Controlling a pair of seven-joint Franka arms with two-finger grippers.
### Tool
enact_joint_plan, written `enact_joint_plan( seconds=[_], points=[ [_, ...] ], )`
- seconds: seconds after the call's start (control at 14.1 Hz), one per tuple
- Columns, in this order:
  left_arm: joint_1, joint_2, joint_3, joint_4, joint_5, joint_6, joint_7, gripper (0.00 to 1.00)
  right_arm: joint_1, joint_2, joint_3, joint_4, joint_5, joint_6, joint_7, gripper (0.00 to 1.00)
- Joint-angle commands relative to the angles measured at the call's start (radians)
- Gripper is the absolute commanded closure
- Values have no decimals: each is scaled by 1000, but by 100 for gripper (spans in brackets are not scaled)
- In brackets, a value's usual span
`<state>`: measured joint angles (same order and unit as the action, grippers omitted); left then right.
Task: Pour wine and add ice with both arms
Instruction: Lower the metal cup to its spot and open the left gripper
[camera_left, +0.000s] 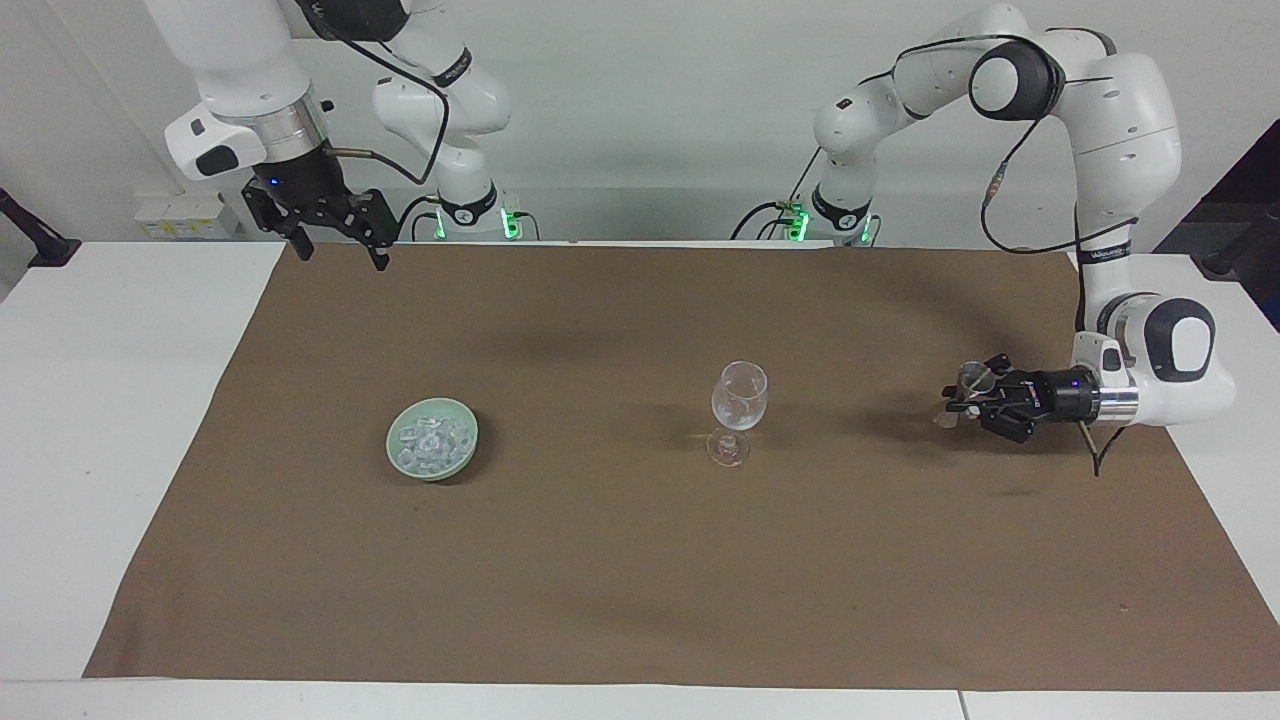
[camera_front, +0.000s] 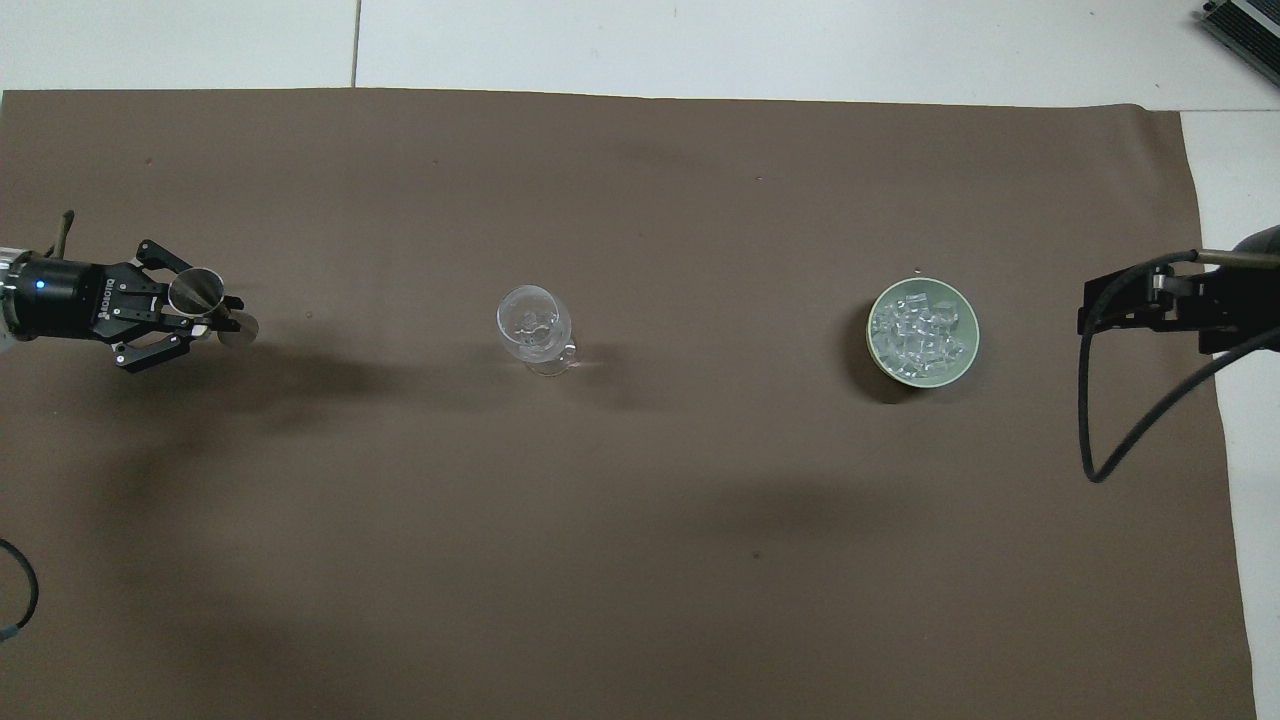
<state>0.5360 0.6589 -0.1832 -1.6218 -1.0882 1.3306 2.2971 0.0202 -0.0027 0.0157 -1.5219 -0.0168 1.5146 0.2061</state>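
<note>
The left tool (camera_left: 968, 397) pinches a little metal cup (camera_front: 196, 290) low over the table (camera_left: 640, 560). The right tool (camera_left: 335, 235) waits, fingers spread.

A brown cloth (camera_left: 600, 560) covers the white table (camera_left: 110, 400). On the cloth stand a wine glass (camera_left: 738, 408) and a pale green bowl (camera_left: 432, 439) of ice (camera_front: 918, 330), well apart.

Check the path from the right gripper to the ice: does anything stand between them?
Nothing visible does. The right gripper hangs open above the cloth's right edge, and only bare cloth separates it from the ice in the bowl.
</note>
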Motion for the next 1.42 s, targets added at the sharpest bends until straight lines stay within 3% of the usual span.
enact_joint_plan(
  seconds=[0.0, 0.14, 1.35],
  points=[
    [33, 50, -13, -6, -24, -42, 112, 100, -8, -3, -2, 0, 17, -7, -19, 0],
    [38, 90, -12, -3, -25, -48, 139, 100, -8, -3, -2, 0, 17, -7, -19, 0],
    [96, 146, 1, -4, 56, 9, 173, 100, -8, -5, -2, 0, 17, -7, -19, 0]
  ],
)
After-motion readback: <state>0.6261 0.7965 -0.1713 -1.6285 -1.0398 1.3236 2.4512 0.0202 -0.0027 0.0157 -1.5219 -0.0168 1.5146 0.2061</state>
